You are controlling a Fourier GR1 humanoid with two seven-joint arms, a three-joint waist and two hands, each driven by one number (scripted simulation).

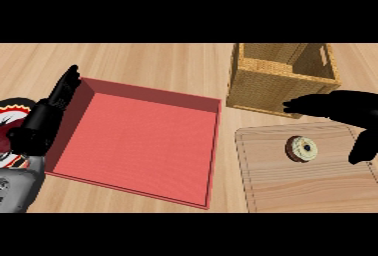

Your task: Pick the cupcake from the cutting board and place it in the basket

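One shallow red tray occupies the left-centre of the frame, lying flat on the light wooden counter. A red, white and black plate shows partly at the left edge.

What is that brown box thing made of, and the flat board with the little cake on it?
The tan woven basket looks like wicker or straw: its walls show a fine criss-cross weave, matte. The pale rectangular cutting board looks like unvarnished wood, with long grain lines and a grooved border. The small round cupcake on it has a brown rim and creamy top, probably frosting.
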